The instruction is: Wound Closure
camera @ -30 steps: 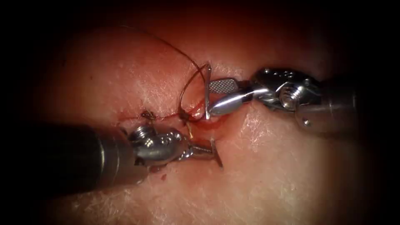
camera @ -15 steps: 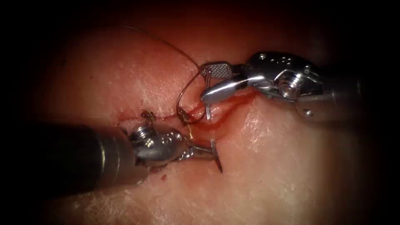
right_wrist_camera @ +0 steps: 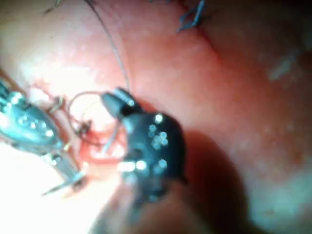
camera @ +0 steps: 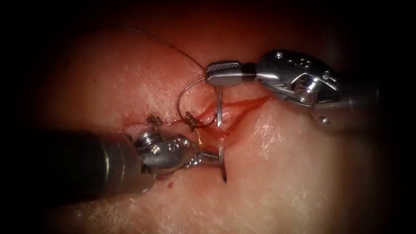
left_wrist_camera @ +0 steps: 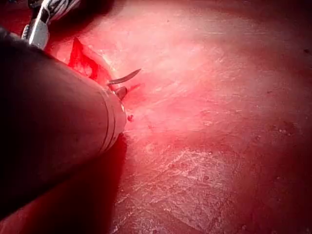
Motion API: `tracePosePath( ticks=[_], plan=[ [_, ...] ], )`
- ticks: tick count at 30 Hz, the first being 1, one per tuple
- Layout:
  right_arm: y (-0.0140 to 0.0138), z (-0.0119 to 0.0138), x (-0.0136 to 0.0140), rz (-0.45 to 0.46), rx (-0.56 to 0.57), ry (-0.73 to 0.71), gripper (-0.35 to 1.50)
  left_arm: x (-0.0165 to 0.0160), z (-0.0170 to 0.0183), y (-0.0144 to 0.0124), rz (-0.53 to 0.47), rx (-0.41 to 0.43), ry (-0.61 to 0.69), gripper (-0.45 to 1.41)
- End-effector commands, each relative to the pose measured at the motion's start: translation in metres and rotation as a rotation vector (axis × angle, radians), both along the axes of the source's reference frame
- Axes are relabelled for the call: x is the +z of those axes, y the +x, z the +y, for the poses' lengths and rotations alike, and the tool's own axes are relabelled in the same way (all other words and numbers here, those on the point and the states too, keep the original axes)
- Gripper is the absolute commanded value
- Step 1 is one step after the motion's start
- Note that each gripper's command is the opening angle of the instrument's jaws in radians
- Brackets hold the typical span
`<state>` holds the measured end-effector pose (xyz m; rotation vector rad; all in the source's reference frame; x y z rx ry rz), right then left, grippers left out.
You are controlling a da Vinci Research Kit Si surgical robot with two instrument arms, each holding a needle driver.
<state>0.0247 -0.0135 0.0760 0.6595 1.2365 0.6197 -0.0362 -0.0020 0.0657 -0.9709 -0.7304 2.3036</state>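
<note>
At the cut, the right tool has moved: a second ago its jaws stood open around the middle of the needle. Now it sits higher, jaws clamped on the needle's upper end, right where the thread joins. The left tool hasn't budged, jaws closed on the needle's lower, pointed stretch. So both tools hold the same needle. The short span between the two visible stretches is buried in the near lip of the cut, so I'd call it in the tissue, mid-bite. The thread loop has widened leftward with the lift. It runs down to a dark knot on the cut, with a second knot further left. Meaning for the closure, as my read only: the needle is now gripped at both ends rather than just the point. Red fluid pools in the cut around the entry point. View differences: the left wrist view gives the needle's curved point clear of the surface beside the left shaft, and the cut gaping red (the endoscope has the needle edge-on, so the curve doesn't read). The right wrist view adds blue cut thread ends further along the tissue, plus the loop between the two tools.
</note>
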Motion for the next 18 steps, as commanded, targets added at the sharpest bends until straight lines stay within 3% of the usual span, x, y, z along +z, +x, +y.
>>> tracePosePath(
  ticks=[1, 8, 13, 16, 17, 18],
  plan=[
    [0.001, -0.0013, 0.0007, 0.007, -0.025, 0.037, -0.35, 0.0006, -0.0003, -0.0005, -0.001, 0.001, 0.001, -0.13],
    [0.0017, -0.0058, 0.0009, 0.004, -0.177, 0.192, -0.35, 0.0006, -0.0003, -0.0006, -0.001, 0.001, 0.001, -0.13],
    [0.002, -0.0071, -0.0005, 0.008, -0.22, 0.212, -0.35, 0.0006, -0.0003, -0.0006, -0.001, 0.0, 0.001, -0.13],
    [0.0022, -0.0061, -0.001, -0.037, -0.207, 0.202, -0.35, 0.0006, -0.0003, -0.0006, -0.001, 0.0, 0.001, -0.13],
    [0.0021, -0.0057, -0.001, -0.053, -0.177, 0.195, -0.2, 0.0006, -0.0003, -0.0006, -0.001, 0.0, 0.002, -0.13],
    [0.002, -0.0051, -0.001, -0.071, -0.14, 0.158, 0.31, 0.0006, -0.0003, -0.0006, -0.001, 0.0, 0.002, -0.13]
  ],
)
